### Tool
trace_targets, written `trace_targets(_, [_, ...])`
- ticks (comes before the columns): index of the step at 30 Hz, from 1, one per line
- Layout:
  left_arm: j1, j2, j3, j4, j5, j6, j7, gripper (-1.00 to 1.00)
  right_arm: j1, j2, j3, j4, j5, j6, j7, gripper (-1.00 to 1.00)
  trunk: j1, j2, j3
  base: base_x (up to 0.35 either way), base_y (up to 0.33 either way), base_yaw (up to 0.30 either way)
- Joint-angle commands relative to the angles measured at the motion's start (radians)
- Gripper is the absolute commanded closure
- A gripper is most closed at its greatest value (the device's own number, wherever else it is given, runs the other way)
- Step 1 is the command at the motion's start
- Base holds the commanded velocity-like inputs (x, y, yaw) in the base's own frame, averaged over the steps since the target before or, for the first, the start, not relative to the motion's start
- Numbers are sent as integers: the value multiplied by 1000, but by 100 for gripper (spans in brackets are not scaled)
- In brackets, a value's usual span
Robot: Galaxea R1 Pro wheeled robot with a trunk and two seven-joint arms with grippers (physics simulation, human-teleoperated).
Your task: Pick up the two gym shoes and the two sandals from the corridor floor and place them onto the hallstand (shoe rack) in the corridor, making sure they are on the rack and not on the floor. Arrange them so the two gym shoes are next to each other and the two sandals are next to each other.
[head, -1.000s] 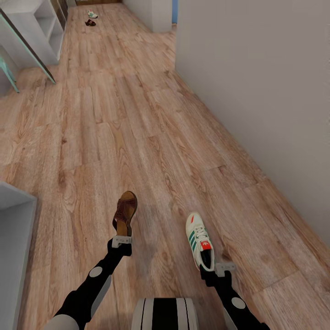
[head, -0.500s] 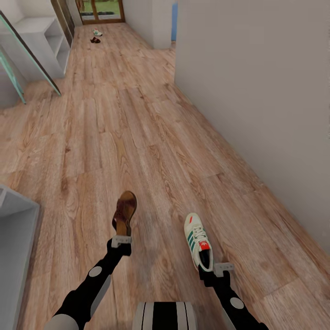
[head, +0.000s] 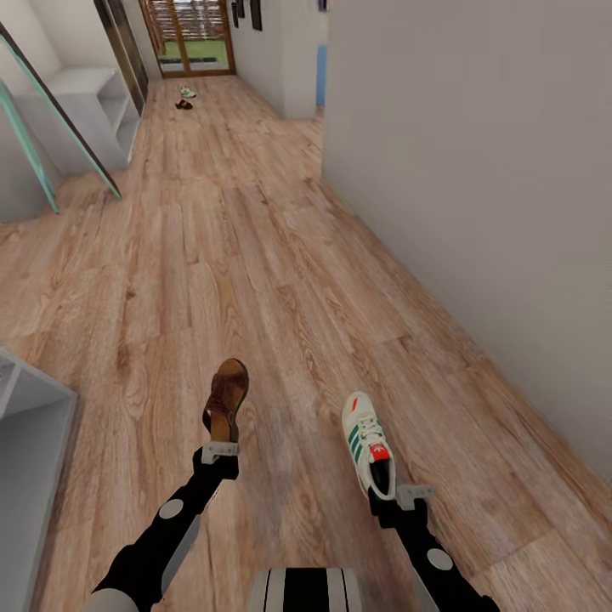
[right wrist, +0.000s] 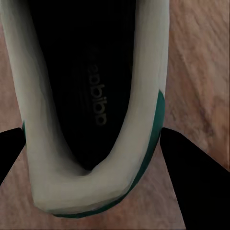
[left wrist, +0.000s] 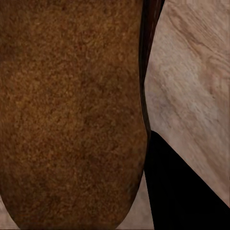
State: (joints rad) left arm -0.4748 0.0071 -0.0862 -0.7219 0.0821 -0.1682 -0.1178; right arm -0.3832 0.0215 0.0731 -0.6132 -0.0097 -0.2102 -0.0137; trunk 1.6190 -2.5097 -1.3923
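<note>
My left gripper (head: 219, 450) is shut on the heel of a brown sandal (head: 226, 398), held above the corridor floor (head: 255, 255); its tan insole (left wrist: 72, 110) is close up in the left wrist view. My right gripper (head: 399, 495) is shut on the heel of a white gym shoe (head: 366, 440) with green stripes; its dark opening and white heel rim (right wrist: 96, 187) face the right wrist camera. Far down the corridor lie the other gym shoe (head: 188, 93) and the other sandal (head: 183, 104), side by side on the floor. A light grey shelved unit (head: 98, 106), probably the hallstand, stands at the far left.
A grey wall (head: 476, 170) runs along the right side. A slanted glass-edged panel (head: 59, 110) leans at the left. The corner of a grey piece of furniture (head: 30, 425) sits at the near left. A wooden door (head: 189, 34) closes the corridor's far end.
The view has tilted up, revealing the corridor's far end and door. Both grippers keep their hold on the sandal and the gym shoe.
</note>
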Motion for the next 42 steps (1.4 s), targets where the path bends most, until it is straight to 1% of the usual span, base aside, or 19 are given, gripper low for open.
trace_targets(1, [7, 19, -1, 8, 2, -6, 1, 100, 0, -5, 2, 5, 0, -4, -3, 100, -1, 0, 5, 0, 0, -86])
trace_targets(4, [47, 37, 3, 12, 1, -10, 9, 100, 3, -11, 1, 27, 0, -6, -3, 100, -2, 1, 21, 0, 0, -91])
trace_targets(6, [68, 42, 9, 12, 2, -13, 12, 100, 3, -17, 1, 41, 0, -7, -2, 100, -3, 1, 32, 0, 0, -93])
trace_targets(7, [87, 46, 21, 12, 2, -15, 14, 100, 4, -24, 1, 56, 0, -8, -2, 100, -3, 2, 37, 0, 0, -94])
trace_targets(9, [105, 48, 37, 12, 1, -16, 15, 100, 4, -29, 1, 70, 0, -11, -2, 100, -4, 2, 48, 0, 0, -94])
trace_targets(11, [128, 50, 66, 14, 1, -18, 16, 100, 5, -42, 1, 90, 0, -22, -1, 100, -5, 2, 58, 0, 0, -81])
trace_targets(12, [144, 51, 85, 15, 0, -21, 15, 100, 5, -51, 1, 103, 0, -35, -1, 100, -5, 3, 64, 0, 0, -48])
trace_targets(14, [169, 52, 106, 15, 1, -38, 15, 100, 6, -60, 2, 128, -1, -64, 0, 100, -6, 3, 74, 0, 0, -31])
trace_targets(16, [183, 52, 115, 15, 0, -57, 15, 100, 6, -64, 2, 147, -1, -89, 1, 100, -7, 4, 85, 0, 0, -18])
trace_targets(17, [193, 52, 121, 15, -2, -75, 15, 100, 7, -66, 2, 164, -1, -116, 1, 100, -8, 4, 91, 0, 0, -10])
trace_targets(20, [202, 51, 125, 17, -4, -94, 14, 100, 7, -69, 2, 186, -1, -154, 1, 100, -9, 5, 107, 0, 0, -7])
trace_targets(30, [244, 52, 133, 92, -11, -137, 15, 100, 7, -82, 2, 308, 1, -266, 2, 100, -14, 7, 161, 0, 0, -1])
trace_targets(32, [271, 54, 136, 102, -11, -155, 16, 100, 11, -82, 3, 356, 2, -333, 2, 100, -14, 7, 172, 0, 0, 0])
trace_targets(34, [288, 54, 137, 106, -10, -173, 20, 100, 14, -82, 3, 391, 5, -376, 3, 100, -15, 8, 182, 0, 0, 0])
trace_targets(36, [315, 54, 138, 107, -9, -208, 23, 100, 15, -82, 2, 428, 7, -418, 2, 100, -16, 8, 193, 0, 0, 0])
trace_targets(37, [342, 54, 139, 108, -9, -246, 29, 100, 16, -81, 2, 449, 8, -439, 2, 100, -17, 9, 199, 0, 0, 0])
trace_targets(38, [349, 54, 138, 109, -10, -256, 45, 100, 16, -80, 2, 461, 9, -444, 3, 100, -17, 9, 204, 0, 0, 0])
trace_targets(39, [357, 54, 138, 114, -10, -264, 77, 100, 16, -79, 3, 479, 9, -447, 5, 100, -18, 9, 209, 0, 0, 0])
trace_targets(42, [371, 59, 142, 118, -9, -270, 105, 100, 17, -75, 4, 492, 10, -449, 6, 100, -19, 10, 226, 0, 0, 0])
